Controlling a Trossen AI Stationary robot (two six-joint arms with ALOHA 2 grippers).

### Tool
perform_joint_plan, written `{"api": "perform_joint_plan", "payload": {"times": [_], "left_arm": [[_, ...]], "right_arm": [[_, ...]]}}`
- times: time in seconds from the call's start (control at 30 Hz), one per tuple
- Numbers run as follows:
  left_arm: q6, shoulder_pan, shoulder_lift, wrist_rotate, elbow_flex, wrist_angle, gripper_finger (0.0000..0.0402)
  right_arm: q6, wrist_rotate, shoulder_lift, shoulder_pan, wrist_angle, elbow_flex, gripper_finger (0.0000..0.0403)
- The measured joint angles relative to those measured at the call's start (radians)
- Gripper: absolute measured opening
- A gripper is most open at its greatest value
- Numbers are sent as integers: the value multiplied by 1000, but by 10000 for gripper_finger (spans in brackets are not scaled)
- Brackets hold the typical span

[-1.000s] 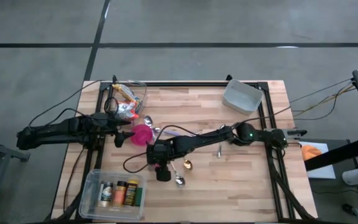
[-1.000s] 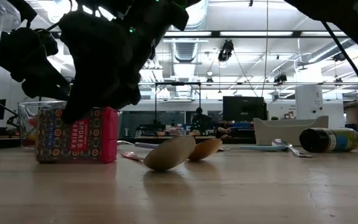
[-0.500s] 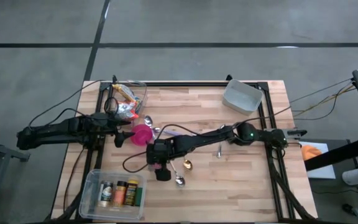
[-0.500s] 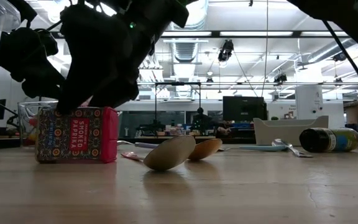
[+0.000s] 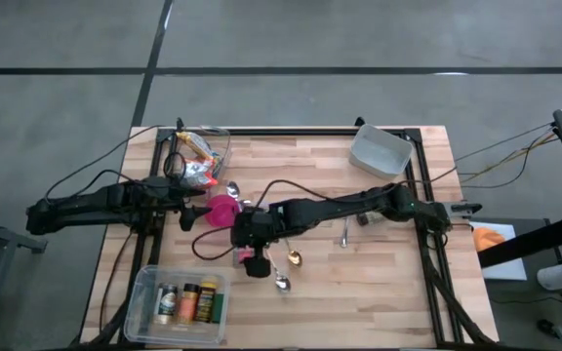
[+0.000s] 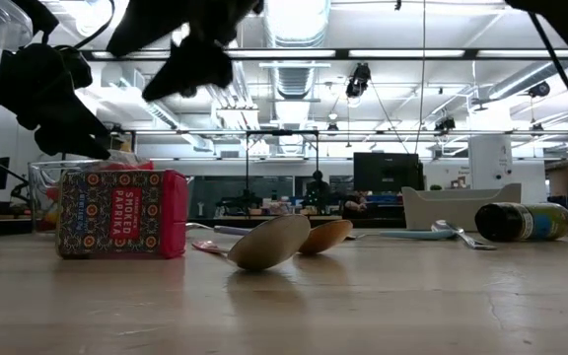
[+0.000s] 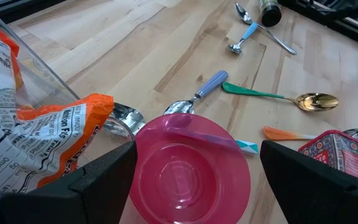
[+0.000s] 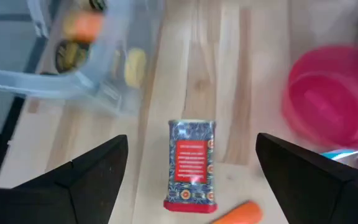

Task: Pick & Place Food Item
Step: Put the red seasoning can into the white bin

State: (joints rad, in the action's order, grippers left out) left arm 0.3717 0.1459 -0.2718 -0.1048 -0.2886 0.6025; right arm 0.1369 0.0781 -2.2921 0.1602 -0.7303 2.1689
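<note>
Right wrist view: the paprika tin (image 8: 192, 163) is lying flat directly beneath the spread right gripper (image 8: 191, 186), long axis running along the gripper's forward line.

Pale matt butcher-block wood table (image 5: 359, 268), glossy pink plastic bowl (image 7: 191, 171), printed paprika tin (image 6: 121, 213) probably metal, shiny metal spoons (image 6: 269, 242), crinkly foil snack bag (image 7: 55, 124)

Paprika tin (image 8: 192, 163) hemmed: bowl (image 8: 335, 96), spoons (image 5: 288, 259).
</note>
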Motion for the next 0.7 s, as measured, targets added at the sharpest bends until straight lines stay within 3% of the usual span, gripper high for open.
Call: {"api": "perform_joint_plan", "payload": {"times": [0.2, 0.37, 0.5, 0.7], "left_arm": [[0, 0, 0, 0, 0, 0, 346], [0, 0, 0, 0, 0, 0, 346], [0, 0, -1, -2, 0, 0, 346], [0, 0, -1, -3, 0, 0, 346]], "right_arm": [[-64, -22, 104, -4, -13, -28, 351], [-84, -29, 240, -4, 109, -130, 351], [-68, -53, 385, -4, 313, -316, 351], [-53, -130, 626, -1, 739, -707, 351]]}}
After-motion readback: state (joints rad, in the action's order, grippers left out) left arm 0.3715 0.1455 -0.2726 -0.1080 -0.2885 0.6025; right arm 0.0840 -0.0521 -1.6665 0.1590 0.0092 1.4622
